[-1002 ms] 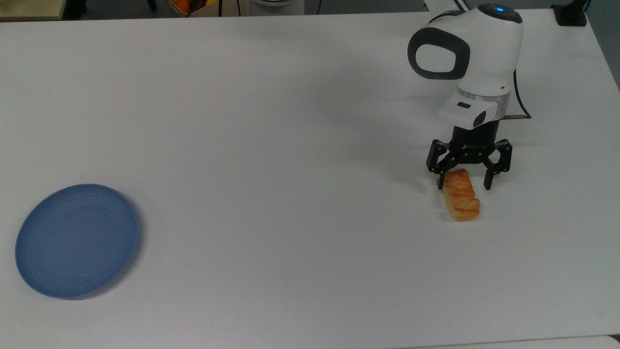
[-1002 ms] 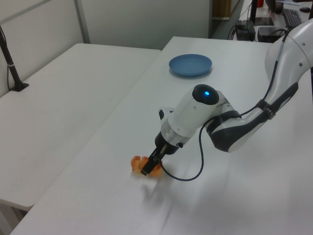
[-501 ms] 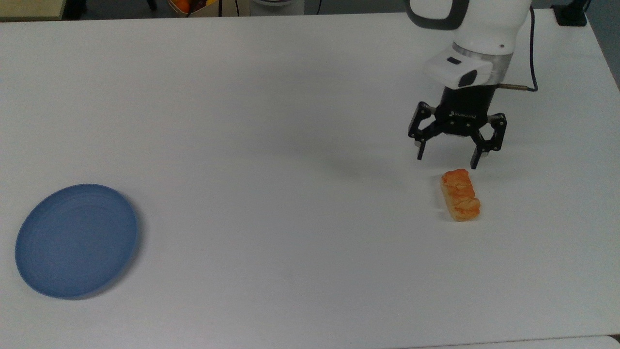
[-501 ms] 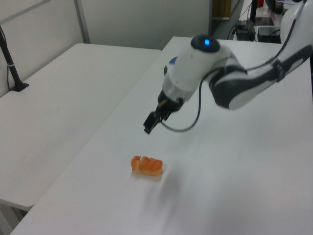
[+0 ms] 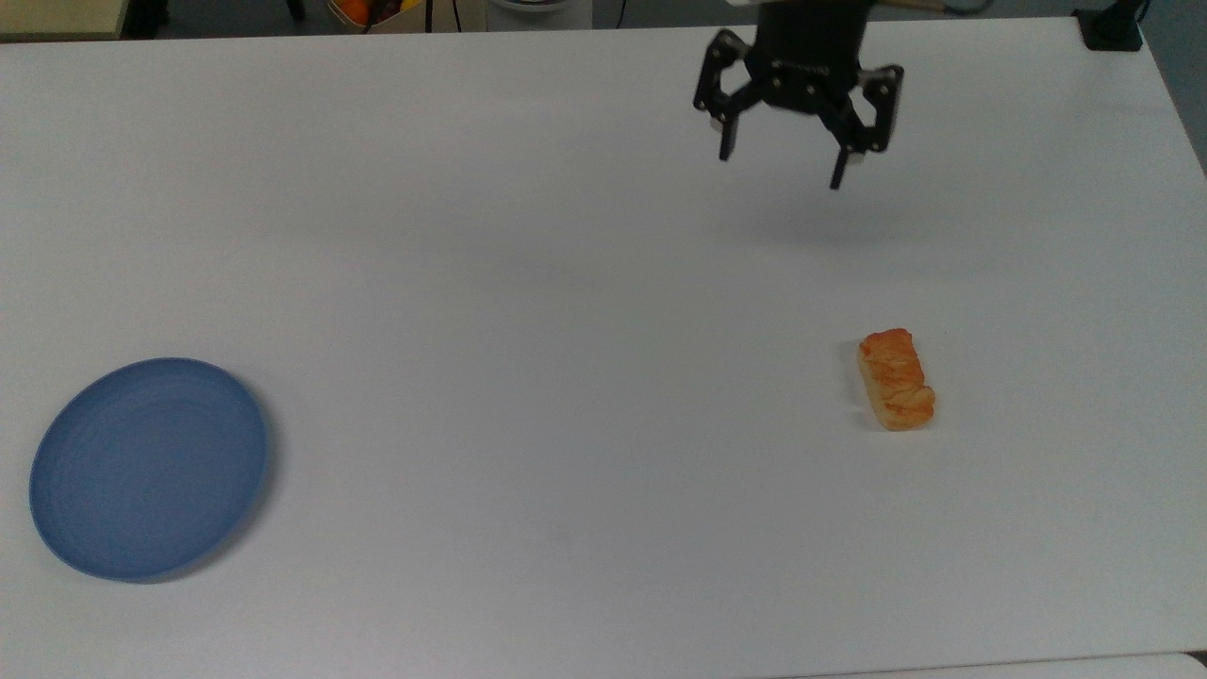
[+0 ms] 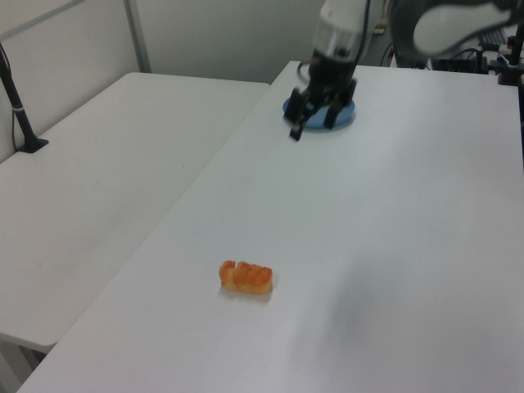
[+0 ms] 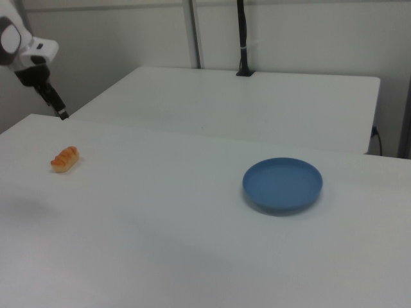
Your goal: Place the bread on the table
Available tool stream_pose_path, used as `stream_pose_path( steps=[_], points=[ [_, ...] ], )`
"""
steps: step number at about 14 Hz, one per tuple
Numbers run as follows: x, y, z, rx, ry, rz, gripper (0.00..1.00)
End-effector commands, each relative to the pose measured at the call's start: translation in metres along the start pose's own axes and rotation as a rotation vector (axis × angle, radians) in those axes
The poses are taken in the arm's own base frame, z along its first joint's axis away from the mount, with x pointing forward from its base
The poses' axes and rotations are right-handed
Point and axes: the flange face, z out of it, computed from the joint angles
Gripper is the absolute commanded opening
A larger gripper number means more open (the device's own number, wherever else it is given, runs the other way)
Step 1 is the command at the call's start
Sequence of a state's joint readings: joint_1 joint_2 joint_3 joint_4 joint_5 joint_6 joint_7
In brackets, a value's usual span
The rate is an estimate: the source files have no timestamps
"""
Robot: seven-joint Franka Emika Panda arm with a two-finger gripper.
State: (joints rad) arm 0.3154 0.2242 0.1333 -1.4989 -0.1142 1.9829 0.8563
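Bread point(image 5: 897, 379) lies flat on the counter point(image 5: 528, 283), right of centre in the top view, far from the blue plate point(image 5: 149, 467) at lower left. Gripper point(image 5: 781, 156) at upper edge, spread wide, empty. Little risk; a low arm sweep could nudge it.

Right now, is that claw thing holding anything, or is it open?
Gripper: open and holding nothing, raised above the table. The bread lies on the table, apart from it.
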Motion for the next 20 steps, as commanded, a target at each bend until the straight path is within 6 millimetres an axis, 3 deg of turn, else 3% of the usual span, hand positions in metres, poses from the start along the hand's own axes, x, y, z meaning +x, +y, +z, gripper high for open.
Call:
stream_pose_path(
  steps=[1,3,5,8,12,15,20],
  points=[
    [0.000,0.064,-0.049,-0.011,-0.128,0.014,1.00],
    [0.002,0.103,-0.079,-0.033,-0.191,-0.023,1.00],
    [0.000,0.132,-0.091,-0.053,-0.232,-0.126,1.00],
    [0.007,0.174,-0.099,-0.006,-0.303,-0.181,1.00],
    [0.030,0.218,-0.108,0.029,-0.282,-0.269,1.00],
    [0.044,0.231,-0.098,0.039,-0.267,-0.386,1.00],
    [0.068,0.231,-0.084,0.025,-0.168,-0.393,1.00]
  ],
)
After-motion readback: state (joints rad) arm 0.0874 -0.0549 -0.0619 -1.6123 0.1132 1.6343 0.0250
